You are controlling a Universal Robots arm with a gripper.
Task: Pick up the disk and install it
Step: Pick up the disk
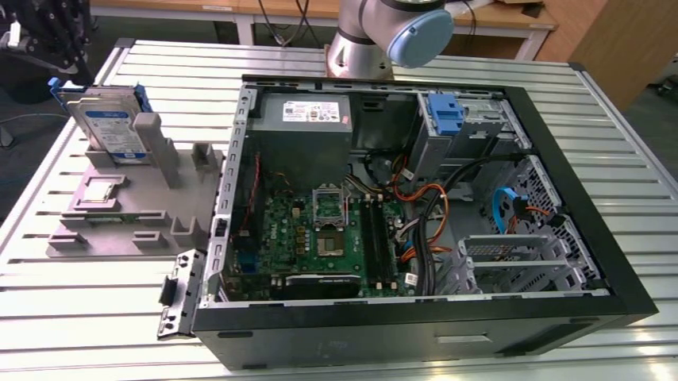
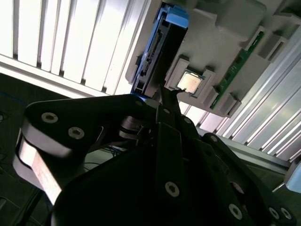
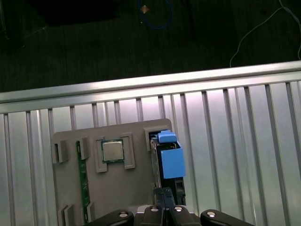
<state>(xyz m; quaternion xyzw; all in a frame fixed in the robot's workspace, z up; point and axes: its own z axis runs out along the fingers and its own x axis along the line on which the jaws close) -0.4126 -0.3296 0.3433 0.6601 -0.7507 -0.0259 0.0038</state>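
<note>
Your disk [image 1: 109, 125] stands on edge in the grey holder [image 1: 148, 198] at the exterior view's left, the gripper [image 3: 163, 194] near its top edge, closed and empty; it is likely stiff, fairly heavy and shock-sensitive, so clamp its flat faces.

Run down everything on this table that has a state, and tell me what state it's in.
Disk: upright in a slot of the grey fixture, not held.
Gripper: above the disk, apart from it.
Computer case: lying on its side, panel off, insides exposed.
Processor chip: flat in a fixture recess.
Memory stick: seated in the fixture.
</note>
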